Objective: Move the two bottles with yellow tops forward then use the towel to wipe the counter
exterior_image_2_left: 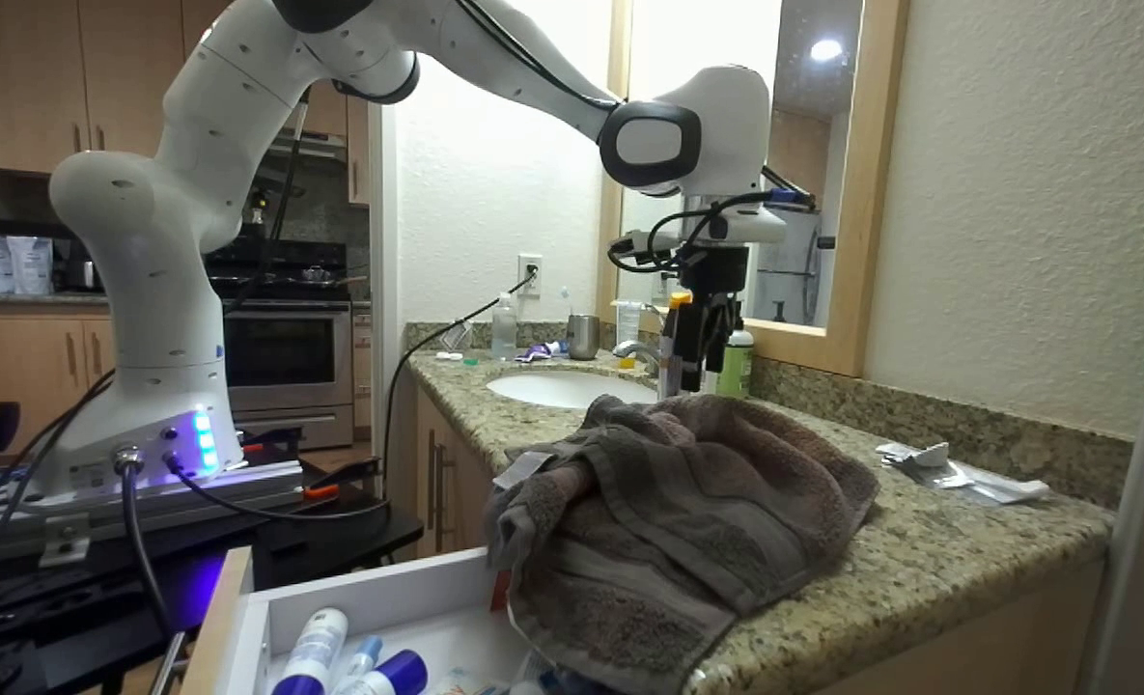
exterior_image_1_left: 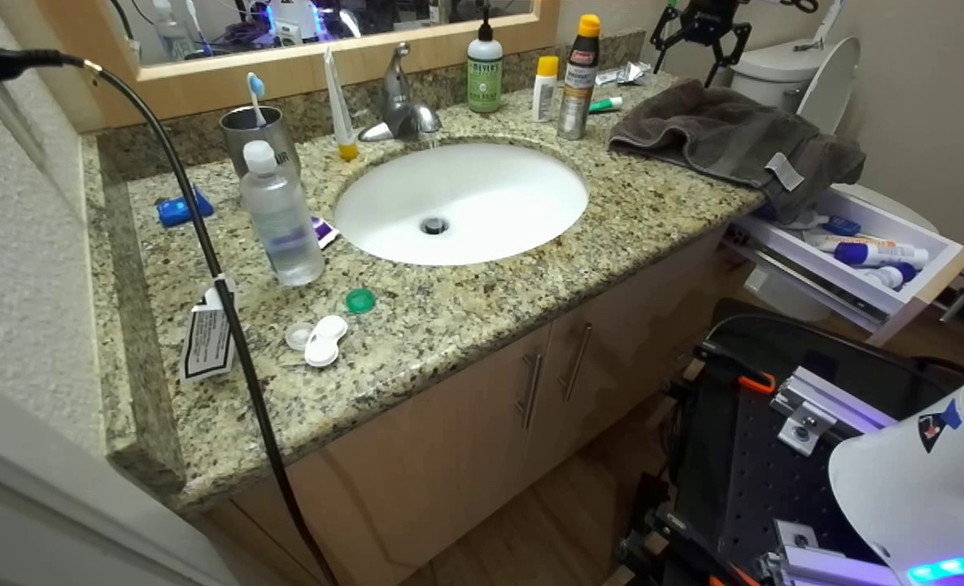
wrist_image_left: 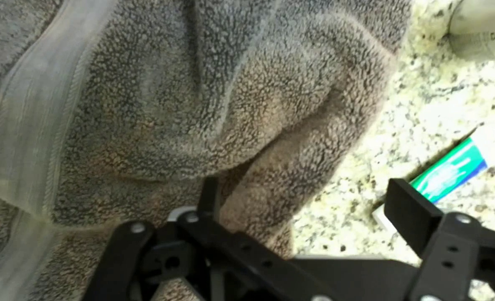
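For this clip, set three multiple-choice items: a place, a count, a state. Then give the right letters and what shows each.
1. Where does the towel lie?
A) In the sink
B) On the counter, partly hanging over its edge by the open drawer
C) On the toilet

2. How many bottles with yellow tops stand on the counter?
A) One
B) Four
C) Two

3. How does the gripper stand?
A) Open, holding nothing
B) Shut on the towel
C) Shut on a bottle

1 B: both exterior views show it draped there.
2 C: an exterior view shows a short and a taller one, both upright.
3 A: the wrist view shows its jaws wide apart, clamping nothing.
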